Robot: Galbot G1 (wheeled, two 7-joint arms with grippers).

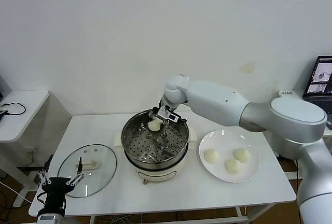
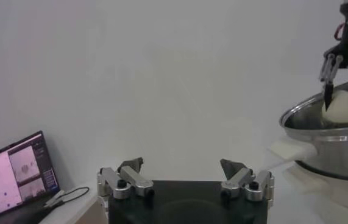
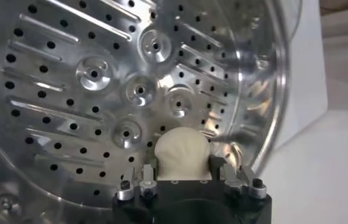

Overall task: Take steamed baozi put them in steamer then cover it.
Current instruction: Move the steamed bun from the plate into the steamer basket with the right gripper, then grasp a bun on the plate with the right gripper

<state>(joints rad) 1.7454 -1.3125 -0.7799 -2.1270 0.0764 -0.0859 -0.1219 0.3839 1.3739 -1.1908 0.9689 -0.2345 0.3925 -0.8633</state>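
Right now we hold one baozi point(image 1: 154, 125) in our right gripper point(image 1: 158, 121), the fingers pinched against its two sides, and the relation that matters is plain: the bun hangs inside the steamer point(image 1: 136, 148), just over the perforated floor on the side away from us, close to the far wall. From the right wrist the bun point(image 3: 181, 153) sits squarely between the finger bases with the holed metal directly beyond it, so the way down is straight and short. We cannot tell whether it already touches the floor. The baozi is nearly round, so no long axis governs how we set it down. We judge the next move to be a release in place, then a lift straight up past the rim. Three more buns point(image 1: 227, 159) wait on the white plate point(image 1: 248, 176), just beside the steamer on the right arm's side, so that arm is the nearer one for them. The cover point(image 1: 98, 177) lies flat on the table point(image 1: 176, 193) on the steamer's other side, and our left gripper point(image 1: 58, 181) hangs idle by the cover's near edge, jaws spread wide and empty.
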